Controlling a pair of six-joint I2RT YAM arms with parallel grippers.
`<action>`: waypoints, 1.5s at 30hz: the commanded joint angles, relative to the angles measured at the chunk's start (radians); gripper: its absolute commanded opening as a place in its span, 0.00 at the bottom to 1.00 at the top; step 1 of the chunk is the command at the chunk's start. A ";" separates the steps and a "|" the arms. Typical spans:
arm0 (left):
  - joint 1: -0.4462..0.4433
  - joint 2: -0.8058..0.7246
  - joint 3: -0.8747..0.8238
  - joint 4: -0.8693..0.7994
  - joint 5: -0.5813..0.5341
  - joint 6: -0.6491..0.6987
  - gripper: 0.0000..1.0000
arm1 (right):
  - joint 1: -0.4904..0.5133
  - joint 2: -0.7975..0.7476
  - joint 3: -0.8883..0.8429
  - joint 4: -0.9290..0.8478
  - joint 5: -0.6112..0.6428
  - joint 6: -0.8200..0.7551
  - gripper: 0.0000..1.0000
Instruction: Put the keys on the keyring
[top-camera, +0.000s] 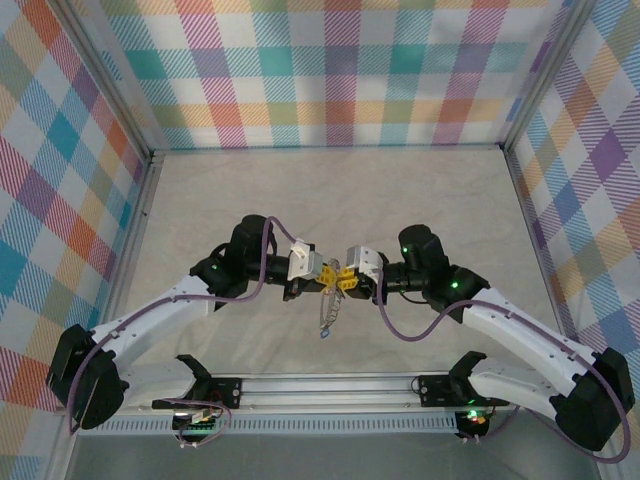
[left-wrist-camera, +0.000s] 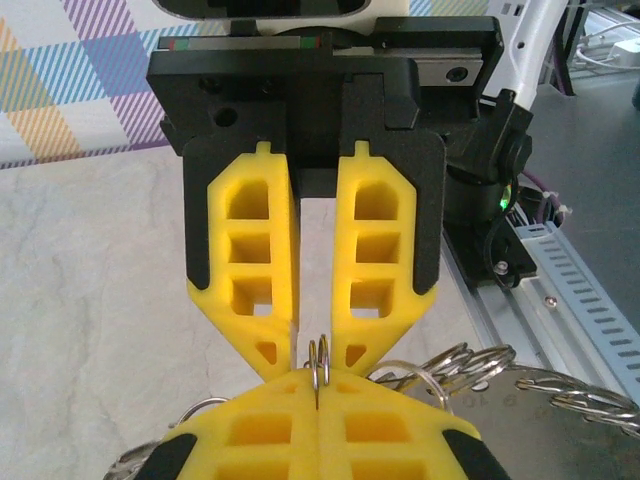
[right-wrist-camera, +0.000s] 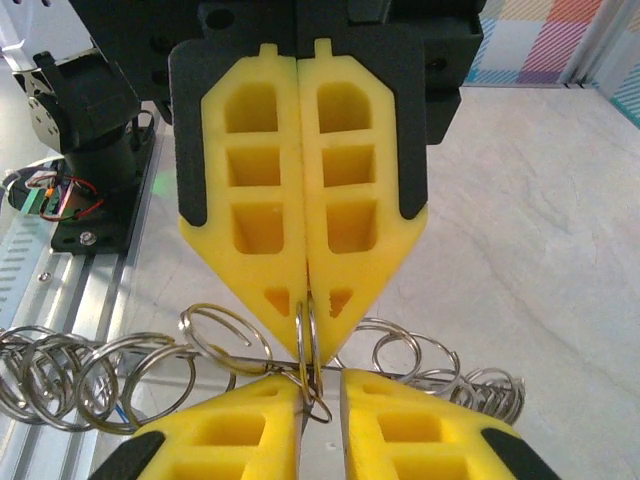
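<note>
I have the keyring (right-wrist-camera: 308, 345) off the tabletop (top-camera: 300, 200), between the two arms and edge-on to both. The left gripper (right-wrist-camera: 308, 310) has its jaws pressed together, pinching the ring's far rim. The right gripper (left-wrist-camera: 315, 355) faces it tip to tip, jaws narrowly parted astride the near rim. I can't tell whether they touch it. The chain (top-camera: 328, 315) dangles below. I can't make out the keys.

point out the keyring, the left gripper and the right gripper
keyring (right-wrist-camera: 308, 362): right wrist view, ring's edge between the grippers
left gripper (right-wrist-camera: 309, 322): right wrist view, between its fingertips
right gripper (left-wrist-camera: 317, 345): left wrist view, between its fingertips
</note>
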 joint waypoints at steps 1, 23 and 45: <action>-0.010 -0.008 -0.004 0.085 0.052 -0.030 0.00 | 0.003 0.004 -0.014 0.146 -0.062 0.038 0.17; -0.038 0.075 0.100 -0.219 -0.127 0.106 0.19 | 0.005 0.091 0.119 -0.149 0.017 -0.120 0.00; -0.036 -0.001 0.033 -0.099 -0.087 0.054 0.00 | 0.003 0.038 0.032 -0.101 0.033 -0.081 0.18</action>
